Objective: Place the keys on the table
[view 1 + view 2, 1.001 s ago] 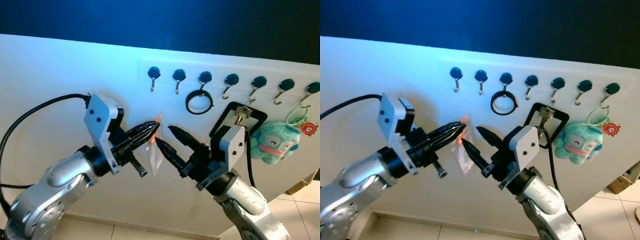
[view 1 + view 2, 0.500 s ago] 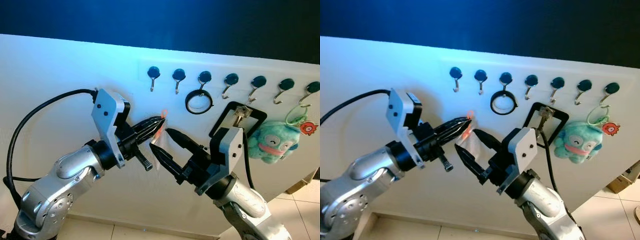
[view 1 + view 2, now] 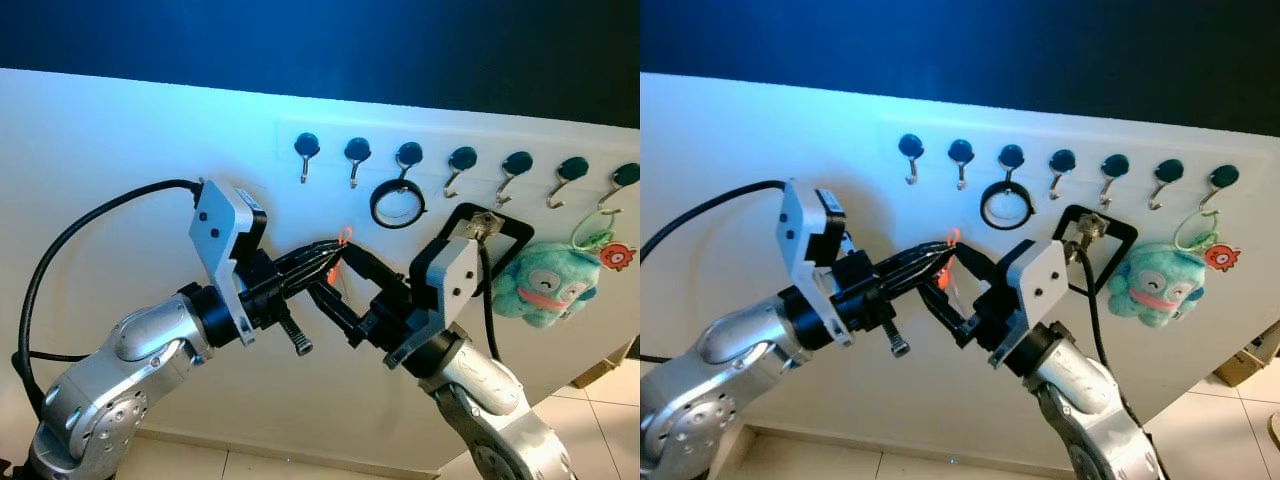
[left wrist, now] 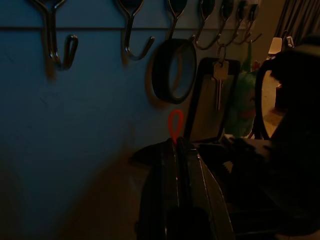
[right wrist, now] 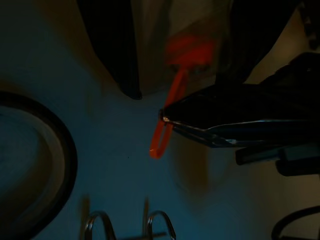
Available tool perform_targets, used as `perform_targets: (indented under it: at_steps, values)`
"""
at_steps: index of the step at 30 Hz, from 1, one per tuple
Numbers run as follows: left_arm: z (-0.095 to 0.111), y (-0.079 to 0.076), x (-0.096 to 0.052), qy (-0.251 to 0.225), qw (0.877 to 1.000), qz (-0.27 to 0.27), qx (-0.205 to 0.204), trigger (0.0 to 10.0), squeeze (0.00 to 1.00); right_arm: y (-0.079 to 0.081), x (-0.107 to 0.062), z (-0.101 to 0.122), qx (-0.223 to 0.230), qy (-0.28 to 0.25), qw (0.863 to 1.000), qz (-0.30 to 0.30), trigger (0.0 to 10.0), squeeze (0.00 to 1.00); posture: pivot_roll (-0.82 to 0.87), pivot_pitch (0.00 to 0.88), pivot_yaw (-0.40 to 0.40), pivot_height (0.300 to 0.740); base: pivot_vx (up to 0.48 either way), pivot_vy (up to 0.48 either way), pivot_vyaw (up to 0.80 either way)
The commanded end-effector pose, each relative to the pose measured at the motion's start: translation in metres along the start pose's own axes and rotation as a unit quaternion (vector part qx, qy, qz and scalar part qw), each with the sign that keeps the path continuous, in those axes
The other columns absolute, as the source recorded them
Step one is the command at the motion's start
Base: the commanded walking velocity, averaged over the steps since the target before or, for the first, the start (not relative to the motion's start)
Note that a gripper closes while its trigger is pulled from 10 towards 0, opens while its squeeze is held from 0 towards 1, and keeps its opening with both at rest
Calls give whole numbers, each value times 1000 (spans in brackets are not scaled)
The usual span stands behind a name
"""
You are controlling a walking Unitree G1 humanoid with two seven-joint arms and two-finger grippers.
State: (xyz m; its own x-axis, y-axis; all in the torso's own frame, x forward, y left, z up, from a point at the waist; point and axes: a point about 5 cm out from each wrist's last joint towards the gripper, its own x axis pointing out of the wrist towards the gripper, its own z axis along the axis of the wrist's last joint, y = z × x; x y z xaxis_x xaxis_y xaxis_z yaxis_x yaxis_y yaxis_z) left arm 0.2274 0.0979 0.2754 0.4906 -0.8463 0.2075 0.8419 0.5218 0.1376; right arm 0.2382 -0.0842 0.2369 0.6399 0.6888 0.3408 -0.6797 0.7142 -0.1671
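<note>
Two silver arms meet in front of a white wall fitted with a row of dark-capped hooks point(image 3: 355, 160). The left gripper point(image 3: 335, 258) has its two black fingers pressed together on a thin orange loop point(image 3: 343, 238), which pokes up just past the fingertips; in the left wrist view the same loop point(image 4: 175, 125) stands upright out of the closed fingers point(image 4: 176, 165). Below the loop, a small clear plastic pouch point(image 5: 180, 40) with something orange inside hangs between the fingers of the right gripper point(image 3: 338, 287), whose jaws are spread wide, one finger above the left gripper's tip and one below it, neither seen touching the pouch. In the right wrist view the orange loop point(image 5: 167, 120) sits pinched at the tip of the left gripper's fingers point(image 5: 220, 125), just beyond the right gripper's own two dark fingers.

Above and beyond the grippers, a black ring point(image 3: 398, 205) hangs from the third hook. To the right of the right gripper, behind its wrist, a black rectangular frame point(image 3: 490, 235) hangs on the wall with a silver key point(image 4: 219, 82) dangling at its top corner; the key is well apart from both grippers. Further right still, a teal plush toy point(image 3: 545, 285) with a small orange tag point(image 3: 619, 256) hangs on a green cord from the last hook. Pale floor tiles point(image 3: 600, 400) show at the lower right, under the wall's edge
</note>
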Motion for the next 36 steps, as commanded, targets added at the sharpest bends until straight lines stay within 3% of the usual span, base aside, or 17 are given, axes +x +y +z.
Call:
perform_targets:
  at_steps: [1, 3, 5, 7, 9, 27, 28, 33, 34, 35, 36]
  values:
    - [1, -10, 0, -4, 1000, -28, -8, 10000, 0, -1, -1, -1, 0, -1, 1000, -3, 10000, 0, 81, 157, -14, 740, 0, 0, 0]
    - [1, -11, 0, -4, 999, -30, -9, 10000, 0, -1, 0, -2, 2, -2, 1000, -1, 10000, 0, 81, 157, -14, 740, 0, 0, 0]
    - [1, -11, 0, -4, 999, -33, -9, 10000, 0, 0, 2, -1, 5, -6, 1000, 4, 6667, 0, 80, 155, -15, 740, 0, 0, 0]
    - [1, -11, 0, -4, 999, -34, -9, 10000, 0, 1, 2, -1, 5, -7, 1000, 5, 6667, 0, 80, 155, -15, 740, 0, 0, 0]
    - [1, -12, 0, -4, 999, -35, -9, 10000, 0, 2, 4, -1, 6, -11, 1000, 9, 0, 0, 81, 148, -15, 740, 0, 0, 0]
    - [-2, -13, -1, 2, 999, -32, -12, 10000, 0, 3, 6, 4, -5, -28, 1000, 11, 0, 0, 82, 146, -17, 740, 0, 0, 0]
    - [-2, -13, -1, 1, 1000, -30, -10, 10000, 0, 2, 6, 4, -8, -26, 1000, 6, 10000, 0, 81, 149, -18, 740, 0, 0, 0]
    - [-1, -10, 0, -3, 1000, -18, -2, 10000, 0, 0, 6, 3, -18, -22, 1000, -5, 10000, 0, 79, 151, -17, 740, 0, 0, 0]
    - [-1, -10, 0, -4, 1000, -20, -3, 10000, 86, -1, 6, 2, -21, -20, 1000, -8, 10000, 0, 79, 151, -17, 740, 0, 0, 0]
    - [-1, -11, 0, -4, 1000, -24, -5, 10000, 1000, -1, 6, 2, -24, -18, 1000, -10, 10000, 0, 79, 152, -17, 740, 0, 0, 0]
    - [-1, -11, 0, -4, 1000, -24, -5, 10000, 1000, -1, 6, 2, -24, -18, 1000, -10, 10000, 0, 79, 152, -17, 740, 0, 0, 0]
